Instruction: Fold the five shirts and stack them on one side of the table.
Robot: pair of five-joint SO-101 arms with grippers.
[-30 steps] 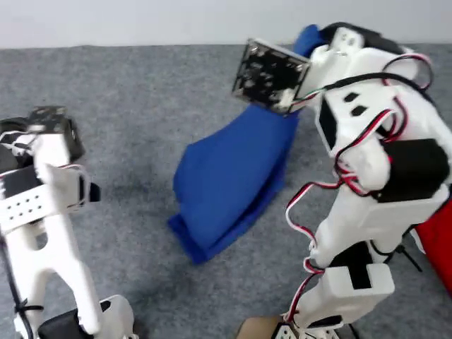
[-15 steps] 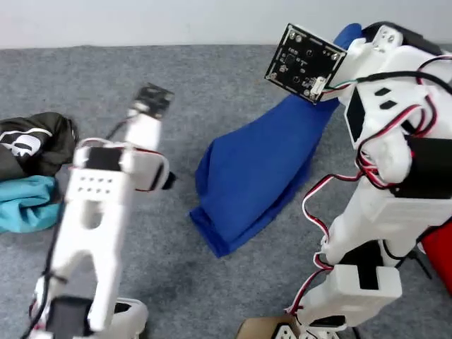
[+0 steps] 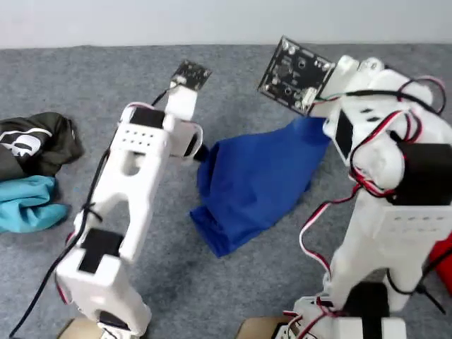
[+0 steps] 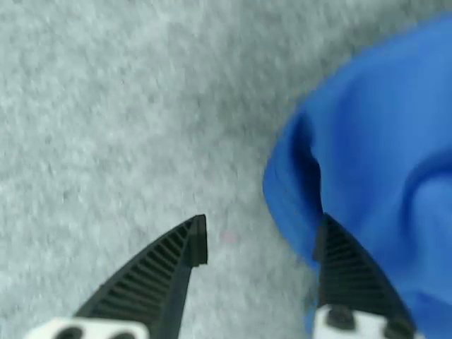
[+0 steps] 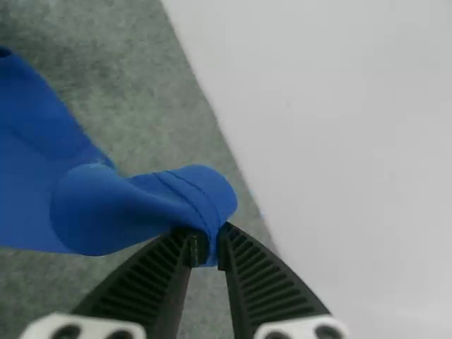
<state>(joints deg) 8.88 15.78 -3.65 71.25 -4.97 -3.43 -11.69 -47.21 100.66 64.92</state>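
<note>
The grey bench (image 3: 106,78) carries everything, and the blue shirt (image 3: 254,183) lies about its middle as a loose, rumpled heap, not yet folded. One end of it is raised off the bench.

Well apart from the blue shirt, on the left arm's side, a dark shirt (image 3: 42,138) and a teal shirt (image 3: 28,201) lie crumpled and touching each other. On the opposite side of the blue shirt, a red cloth (image 3: 446,258) shows past the right arm.

The right pincer (image 5: 207,244) is pinching the raised fold of the blue shirt. The left pincer (image 4: 263,226) is spread, with one finger at the blue shirt's edge and the other over bare bench.

I judge the task to be near its beginning: no shirt is folded, no stack exists, and the first fold is only being prepared.
</note>
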